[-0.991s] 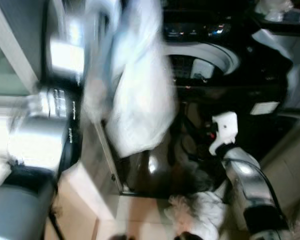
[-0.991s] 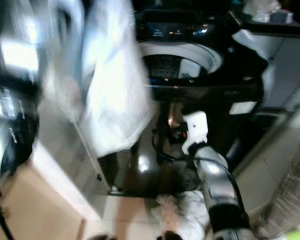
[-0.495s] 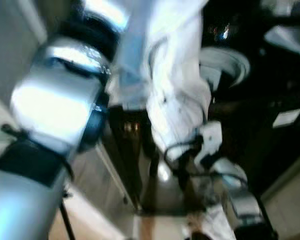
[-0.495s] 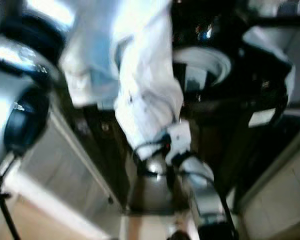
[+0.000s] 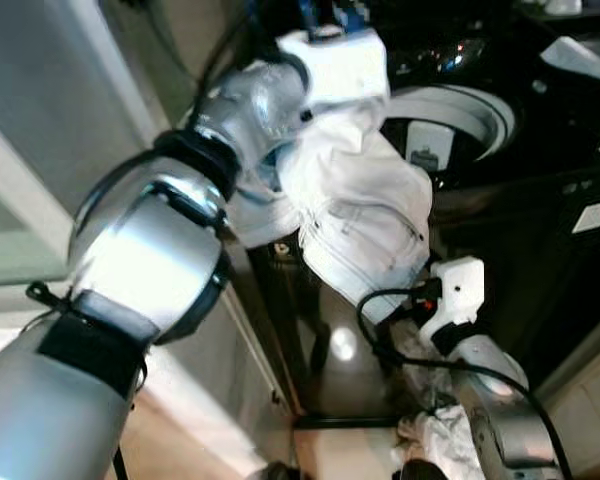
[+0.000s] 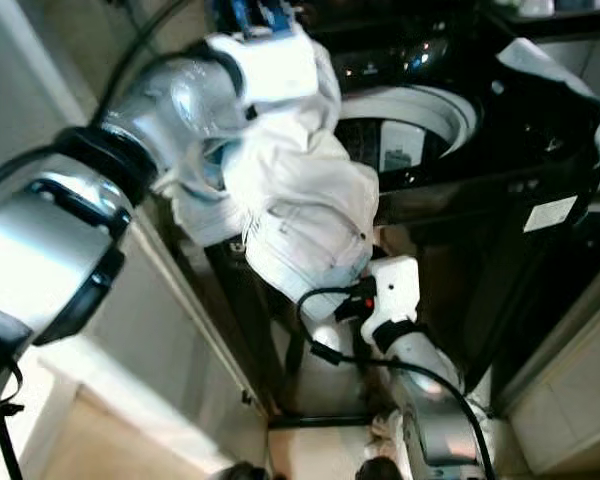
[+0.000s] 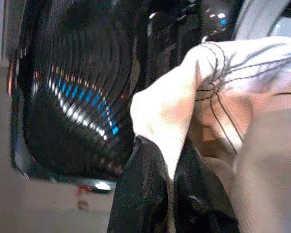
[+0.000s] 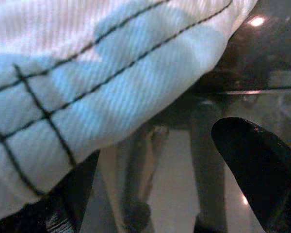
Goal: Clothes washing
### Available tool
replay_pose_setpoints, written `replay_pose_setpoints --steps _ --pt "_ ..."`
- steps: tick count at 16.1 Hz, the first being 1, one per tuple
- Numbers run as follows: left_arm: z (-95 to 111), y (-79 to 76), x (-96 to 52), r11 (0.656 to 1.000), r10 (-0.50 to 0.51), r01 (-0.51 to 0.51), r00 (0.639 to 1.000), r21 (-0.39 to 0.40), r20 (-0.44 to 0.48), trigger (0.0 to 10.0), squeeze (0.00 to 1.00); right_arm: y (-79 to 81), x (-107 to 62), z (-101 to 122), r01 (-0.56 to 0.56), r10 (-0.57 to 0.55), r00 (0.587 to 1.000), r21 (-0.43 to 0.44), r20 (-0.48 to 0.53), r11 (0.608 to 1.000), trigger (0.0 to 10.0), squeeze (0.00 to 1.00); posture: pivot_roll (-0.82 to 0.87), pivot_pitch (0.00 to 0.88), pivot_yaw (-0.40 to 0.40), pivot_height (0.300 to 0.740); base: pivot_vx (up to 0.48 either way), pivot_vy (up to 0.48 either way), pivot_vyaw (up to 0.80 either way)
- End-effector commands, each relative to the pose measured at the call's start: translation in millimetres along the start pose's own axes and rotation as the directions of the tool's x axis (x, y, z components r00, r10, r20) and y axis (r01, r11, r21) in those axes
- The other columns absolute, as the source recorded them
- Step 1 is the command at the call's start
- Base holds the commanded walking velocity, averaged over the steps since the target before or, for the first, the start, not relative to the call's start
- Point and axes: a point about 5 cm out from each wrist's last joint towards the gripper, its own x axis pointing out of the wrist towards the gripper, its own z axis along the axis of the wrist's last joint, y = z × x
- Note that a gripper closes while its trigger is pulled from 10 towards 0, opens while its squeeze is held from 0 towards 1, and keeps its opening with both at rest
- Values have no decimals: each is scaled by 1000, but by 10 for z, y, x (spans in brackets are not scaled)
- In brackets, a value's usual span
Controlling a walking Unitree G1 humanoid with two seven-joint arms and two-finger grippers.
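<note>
A white garment with dark stitching hangs from my raised left arm, in front of a black top-loading washer. The garment's upper part lies against the near rim of the washer's round grey opening. In the left wrist view my left gripper is shut on a fold of that white cloth. My right arm sits lower, below the hanging garment. In the right wrist view my right gripper is open, its black fingers apart just under the garment's hem.
The washer's lit control panel runs behind the opening. A white cloth lies on the washer's far right corner. More white laundry is on the floor by my right arm. A pale wall and door frame stand at the left.
The view has shifted and sharpened. My left arm has carried the white garment down and right, toward the washer's opening. My right arm stays low beneath it.
</note>
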Motion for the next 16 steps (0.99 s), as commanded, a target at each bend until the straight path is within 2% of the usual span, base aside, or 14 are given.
replay_pose_setpoints --steps 1,2,5,6,7,8,9,10,11,12,13,14,15,16 --pt "-49 -63 -15 1000 -18 18 1000 20 -10 10000 0 47 14 53 -11 11 1000 -4 16 1000 10000 0 -343 0 192 719 0 0 0" --pt "0 -151 -1 998 -52 51 999 46 8 10000 0 67 5 43 -9 9 1000 -2 5 1000 10000 0 -343 0 195 719 0 0 0" --pt "-16 -206 9 983 -75 69 997 -168 -26 10000 0 68 20 38 6 -6 1000 -1 -5 1000 10000 0 -349 0 198 719 0 0 0" --pt "-31 -235 5 978 -86 78 996 -192 -33 10000 0 68 23 40 8 -8 1000 0 -7 1000 10000 0 -349 0 198 719 0 0 0" --pt "-57 -300 -3 983 -109 101 993 -156 -46 10000 0 74 19 41 9 -9 1000 0 -8 1000 10000 0 -358 0 203 719 0 0 0" --pt "-74 -479 -22 984 -177 177 983 7 -54 10000 0 96 -3 38 11 -11 1000 2 -11 1000 10000 0 -371 0 207 719 0 0 0" --pt "-69 -535 -27 976 -190 195 980 97 -54 10000 0 107 -15 35 14 -13 1000 3 -14 1000 10000 0 -375 0 210 719 0 0 0" --pt "-25 -584 -22 964 -200 202 979 171 -32 10000 1000 124 -39 24 18 -18 1000 6 -19 1000 10000 0 -382 0 215 719 0 0 0" --pt "13 -592 -14 957 -196 194 981 214 -16 10000 1000 126 -50 19 22 -22 1000 7 -22 1000 10000 0 -386 0 218 719 0 0 0" --pt "77 -599 -3 916 -179 158 984 370 23 10000 1000 131 -64 14 27 -27 999 9 -25 1000 10000 0 -389 0 220 719 0 0 0" --pt "185 -592 12 828 -154 68 982 556 109 10000 1000 127 -66 12 32 -32 999 9 -27 999 10000 0 -393 0 223 719 0 0 0" --pt "257 -571 19 779 -138 1 976 627 171 10000 1000 121 -67 12 36 -36 999 8 -28 999 10000 0 -394 0 223 719 0 0 0" --pt "292 -544 25 760 -122 -38 972 649 199 10000 1000 115 -70 12 40 -39 999 7 -29 999 10000 0 -394 0 223 719 0 0 0" --pt "366 -446 40 734 -78 -117 964 668 255 10000 1000 109 -74 18 44 -44 999 6 -30 999 10000 0 -392 0 223 719 0 0 0"
